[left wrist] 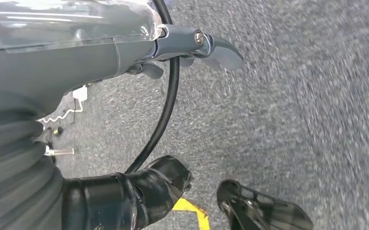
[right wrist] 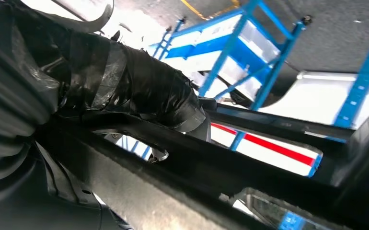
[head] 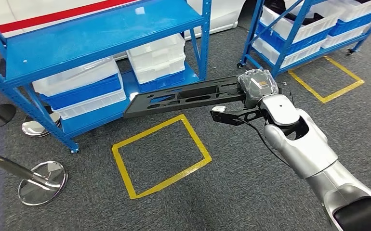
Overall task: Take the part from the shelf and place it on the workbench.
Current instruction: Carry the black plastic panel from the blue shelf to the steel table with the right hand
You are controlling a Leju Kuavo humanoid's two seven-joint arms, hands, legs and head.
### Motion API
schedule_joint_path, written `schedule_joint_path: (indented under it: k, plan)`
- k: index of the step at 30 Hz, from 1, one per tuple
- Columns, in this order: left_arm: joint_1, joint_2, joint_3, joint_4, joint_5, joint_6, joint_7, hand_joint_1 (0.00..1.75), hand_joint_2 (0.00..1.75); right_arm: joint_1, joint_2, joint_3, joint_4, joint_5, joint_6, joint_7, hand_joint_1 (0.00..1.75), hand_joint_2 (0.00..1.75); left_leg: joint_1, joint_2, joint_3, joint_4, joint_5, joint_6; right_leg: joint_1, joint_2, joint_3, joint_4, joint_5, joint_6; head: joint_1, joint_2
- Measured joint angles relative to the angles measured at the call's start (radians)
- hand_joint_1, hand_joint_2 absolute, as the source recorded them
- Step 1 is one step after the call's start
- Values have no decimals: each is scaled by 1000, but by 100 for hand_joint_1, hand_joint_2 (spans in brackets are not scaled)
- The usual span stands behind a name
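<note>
The right hand (head: 257,86) grips one end of the part (head: 186,96), a long flat black plastic panel with several cut-out openings. The part is in the air, not on any shelf or bench. It reaches from the hand out to the robot's left, almost level, and its far end hangs in front of the lower level of the near blue shelf (head: 101,33). Below the middle of the part, on the grey carpet floor (head: 251,192), there is a square of yellow tape (head: 160,155); the part is above the far edge of this square and does not touch it. In the right wrist view the dark taped fingers (right wrist: 139,91) are wrapped over a black bar of the part (right wrist: 230,163), so the hand is clamped on it.

The near blue shelf carries white and blue bins (head: 80,86) on its lower level, and its top board is bare. A second blue shelf (head: 313,29) with white bins stands at the far right, with another yellow tape mark (head: 325,79) on the floor before it. Two round metal stand bases (head: 43,182) are on the floor at the left.

The left hand (left wrist: 101,43) hangs over the carpet floor. Its grey thumb (left wrist: 221,50) points out and a dark taped finger (left wrist: 158,187) is curled in, with a black cable running between them, but how the other fingers lie cannot be told from this picture.
</note>
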Motion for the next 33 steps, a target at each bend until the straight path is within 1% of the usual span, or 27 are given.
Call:
schedule_joint_path:
  k: [1, 2, 3, 4, 5, 7, 8, 9, 10, 11, 12, 13, 14, 15, 16, 17, 18, 19, 20, 22, 25, 27, 28, 29, 30, 32, 33]
  plan:
    - [0, 0, 0, 0, 0, 0, 0, 0, 175, 0, 0, 0, 0, 0, 0, 0, 175, 175, -12, -14, 23, -57, 41, 17, 4, 15, 2, 0, 1, -2, 0, 0]
    - [0, 1, 0, 0, 0, 0, 0, 0, 175, 0, 0, 0, 0, 0, 0, -1, 175, 175, -24, -41, 51, -129, 82, 34, 6, 28, 4, -1, 2, -3, 0, 0]
    - [1, 2, 0, 0, 0, 0, 0, 0, 175, -1, 1, 0, -1, 0, 0, -1, 175, 175, -30, -68, 76, -193, 112, 48, 8, 41, 4, -2, 4, -3, 0, 0]
    - [1, 4, 0, 0, 0, 0, 0, 0, 175, -2, 1, 0, -1, 0, 0, 0, 175, 175, -34, -90, 95, -237, 129, 56, 6, 54, 3, -3, 7, -2, 0, 0]
    - [1, 5, 0, 0, 0, 0, 0, 0, 175, -2, 1, 0, -1, 0, 0, 0, 175, 175, -35, -100, 104, -261, 134, 61, 3, 67, 0, -6, 11, 2, 0, 0]
    - [-1, 5, 1, 0, 0, 0, 0, 0, 175, -1, -1, 0, 0, 0, 0, 1, 175, 175, -32, -77, 117, -288, 144, 58, -1, 95, -4, -16, 23, 15, 0, 0]
    - [-2, 4, 1, 0, 0, 0, 0, 0, 175, 0, -2, 0, 0, 0, 0, 0, 175, 175, -30, -60, 125, -305, 153, 55, 1, 86, -6, -17, 23, 19, 0, 0]
    - [-2, 3, 1, 0, 0, 0, 0, 0, 175, -1, -3, 0, 0, 0, 0, 0, 175, 175, -27, -42, 132, -323, 163, 52, 5, 59, -13, -3, 10, 23, 0, 0]
    - [-2, 2, 1, 0, 0, 0, 0, 0, 175, -2, -4, 0, 0, 0, -1, 0, 175, 175, -25, -25, 136, -337, 171, 49, 9, 19, -28, 32, -15, 26, 1, 0]
    - [-1, 2, 1, 0, 0, 0, 0, 0, 175, -3, -3, 0, 0, 0, -1, -1, 175, 175, -27, -10, 136, -342, 175, 48, 9, -24, -50, 84, -49, 30, 1, 0]
    - [0, 2, 2, 0, 0, 0, 0, 0, 175, -2, -3, 0, 0, 0, -2, -1, 175, 175, -27, 6, 134, -342, 175, 48, 6, -51, -76, 147, -82, 36, 1, 0]
    - [1, 2, 2, 0, 0, 0, 0, 0, 175, 1, -2, 0, 0, 1, -4, 0, 175, 175, -27, 18, 131, -339, 174, 46, 0, -64, -95, 197, -104, 42, 2, 0]
    - [2, 2, 3, 0, 0, 0, 0, 0, 175, 3, -2, 0, 1, 3, -6, 0, 175, 175, -26, 29, 127, -335, 173, 44, -6, -70, -101, 220, -110, 48, 1, 0]
    - [2, 2, 3, 0, 0, 0, 0, 0, 175, 5, -1, 0, 1, 6, -9, 1, 175, 175, -25, 38, 124, -331, 170, 41, -12, -74, -91, 212, -101, 54, 1, 0]
    - [2, 1, 4, 0, 0, 0, 0, 0, 175, 6, -1, 0, 1, 11, -11, 1, 175, 175, -24, 45, 121, -325, 168, 37, -17, -77, -58, 162, -78, 58, 1, 0]
    - [1, 1, 5, 0, -1, 0, 0, 0, 175, 6, -1, 0, 1, 16, -13, 2, 175, 175, -23, 53, 118, -318, 164, 33, -20, -83, -16, 91, -58, 60, 2, 0]
    - [0, 0, 5, 0, -1, 0, 0, 0, 175, 6, -1, 0, 1, 21, -15, 3, 175, 175, -23, 58, 115, -312, 161, 27, -19, -86, 20, 35, -42, 57, 2, 0]
    - [-1, 0, 5, 0, -2, 0, 0, 0, 175, 6, -1, 0, 0, 26, -18, 4, 175, 175, -22, 63, 113, -306, 158, 21, -16, -88, 47, -11, -31, 52, 2, 0]
    - [-3, 0, 5, 0, -2, -1, 0, 0, 175, 6, 0, 0, -1, 31, -21, 5, 175, 175, -23, 65, 110, -302, 156, 16, -13, -89, 56, -29, -30, 44, 2, 0]
    - [-4, 0, 6, 0, -3, -1, 0, 0, 175, 6, 0, 0, -2, 38, -27, 5, 175, 175, -23, 66, 108, -300, 154, 19, -11, -88, 56, -33, -26, 35, 2, 0]
    - [-4, -1, 7, 0, -3, -1, 0, 0, 175, 7, 2, 0, -3, 43, -31, 4, 175, 175, -24, 64, 106, -302, 157, 25, -13, -89, 58, -42, -20, 36, 1, 0]
    - [-4, -2, 7, 0, -4, -1, 0, 0, 175, 10, 3, -2, -6, 45, -31, 4, 175, 175, -20, 67, 127, -343, 179, 34, -14, -88, 67, -60, -14, 39, 1, 0]
    - [-5, -3, 7, 0, -5, 0, 0, 0, 175, 11, 3, -4, -8, 46, -31, 4, 175, 175, -16, 70, 143, -372, 193, 39, -13, -85, 68, -60, -18, 40, 1, 0]
    - [-5, -3, 7, 0, -6, 0, 0, 0, 175, 11, 3, -5, -8, 47, -31, 4, 175, 175, -12, 76, 156, -398, 206, 41, -13, -82, 56, -34, -36, 41, 1, 0]
    - [-5, -3, 8, 0, -7, 0, -1, 0, 175, 11, 3, -7, -8, 49, -32, 4, 175, 175, -9, 82, 162, -410, 212, 38, -15, -79, 32, 15, -61, 43, 2, 0]
    - [-6, -3, 8, 0, -8, 0, -2, 0, 175, 17, 2, -7, -8, 52, -32, 6, 175, 175, -6, 93, 163, -411, 211, 32, -25, -76, -29, 134, -110, 53, 1, 0]
    - [-6, -3, 8, 0, -8, 0, -2, 0, 175, 21, 1, -8, -8, 54, -32, 7, 175, 175, -3, 98, 163, -406, 207, 26, -31, -77, -47, 166, -113, 60, 1, 0]
